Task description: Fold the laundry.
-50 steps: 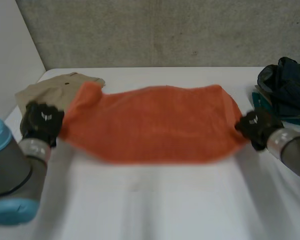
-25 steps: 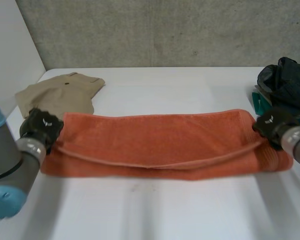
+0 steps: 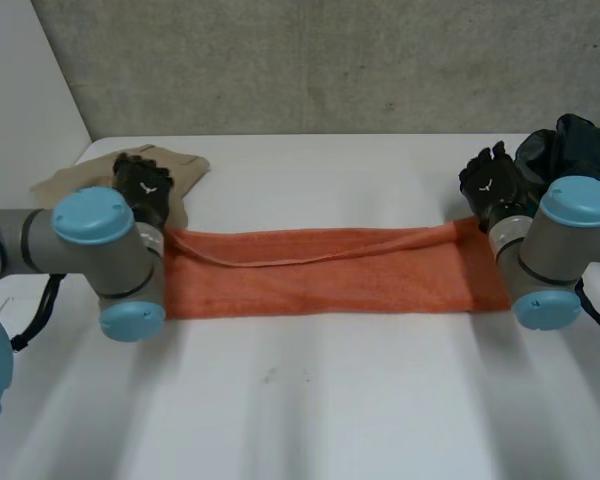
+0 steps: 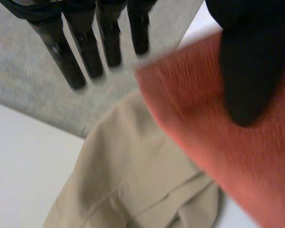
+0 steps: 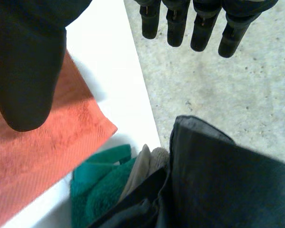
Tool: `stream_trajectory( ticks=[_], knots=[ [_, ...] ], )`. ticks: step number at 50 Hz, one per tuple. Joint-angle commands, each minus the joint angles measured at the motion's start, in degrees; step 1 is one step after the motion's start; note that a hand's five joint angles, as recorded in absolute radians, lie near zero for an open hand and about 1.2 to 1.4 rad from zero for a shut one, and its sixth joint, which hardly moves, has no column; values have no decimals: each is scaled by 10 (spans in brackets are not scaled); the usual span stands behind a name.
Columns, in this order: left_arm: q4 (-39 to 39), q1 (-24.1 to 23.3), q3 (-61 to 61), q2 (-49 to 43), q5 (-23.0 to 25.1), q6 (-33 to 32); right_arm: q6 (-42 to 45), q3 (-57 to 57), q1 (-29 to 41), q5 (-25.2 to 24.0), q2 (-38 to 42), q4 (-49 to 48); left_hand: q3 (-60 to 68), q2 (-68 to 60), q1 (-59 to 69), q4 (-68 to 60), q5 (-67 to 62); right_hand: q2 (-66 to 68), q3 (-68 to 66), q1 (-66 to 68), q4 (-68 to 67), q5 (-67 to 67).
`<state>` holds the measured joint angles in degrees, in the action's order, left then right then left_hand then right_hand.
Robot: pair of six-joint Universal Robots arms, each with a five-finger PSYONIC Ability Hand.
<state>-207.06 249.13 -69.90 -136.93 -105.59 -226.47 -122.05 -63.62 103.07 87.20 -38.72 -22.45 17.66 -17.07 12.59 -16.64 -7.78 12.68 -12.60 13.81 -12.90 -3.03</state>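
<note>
orange towel point(image 3: 320, 272) folded flat on table point(image 3: 310, 400) | left hand point(image 3: 143, 187) fingers straight, empty | right hand point(image 3: 492, 182) same, opposite end

orange towel point(image 3: 330, 272) | folded into long strip | flat on table, lying crosswise

Head view: camera behind and between the arms, facing down toward the far wall point(image 3: 310, 60). Wrist views: close range, each looking along its own palm. Shared with head view: orange towel point(image 3: 320, 270) ends, beige garment point(image 3: 65, 182) at left, dark clothes point(image 3: 575, 160) at right.
</note>
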Motion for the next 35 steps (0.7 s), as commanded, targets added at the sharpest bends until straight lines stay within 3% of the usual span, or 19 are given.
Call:
stream_trajectory(
  ticks=[1, 6, 9, 12, 17, 21, 30, 35],
  knots=[
    [-8, -22, -7, 16, 0, -3, -73, -46, 4, 6, -69, -6, -77, 71, -26, 66, 78, -27, 26, -38, 29, 30],
    [-9, -17, -35, 53, 6, 1, -120, -55, 1, -2, -95, 7, -73, 67, -22, 63, 74, -27, 26, -38, 29, 30],
    [-8, -17, -45, 67, 14, 2, -142, -55, 0, -39, -101, 48, -71, 65, -20, 61, 72, -27, 26, -38, 29, 30],
    [-2, -17, -63, 77, 55, 4, -161, -44, -9, -98, -101, 111, -71, 65, -20, 61, 72, -27, 26, -38, 29, 30],
    [10, -15, -62, 70, 120, 3, -230, -5, -16, -152, -69, 154, -69, 64, -19, 59, 71, -27, 26, -38, 29, 30],
    [38, -3, -45, 49, 146, 3, -259, 29, -16, -157, -32, 158, -69, 64, -19, 59, 71, -27, 26, -38, 29, 30],
    [46, 5, 25, -18, 149, 3, -260, 98, -14, -152, 35, 152, -64, 58, -14, 54, 66, -27, 26, -38, 29, 30],
    [19, 22, 97, -70, 146, 4, -260, 120, -9, -112, 63, 30, -24, 18, 27, 14, 25, -27, 26, -38, 29, 30]
  ],
)
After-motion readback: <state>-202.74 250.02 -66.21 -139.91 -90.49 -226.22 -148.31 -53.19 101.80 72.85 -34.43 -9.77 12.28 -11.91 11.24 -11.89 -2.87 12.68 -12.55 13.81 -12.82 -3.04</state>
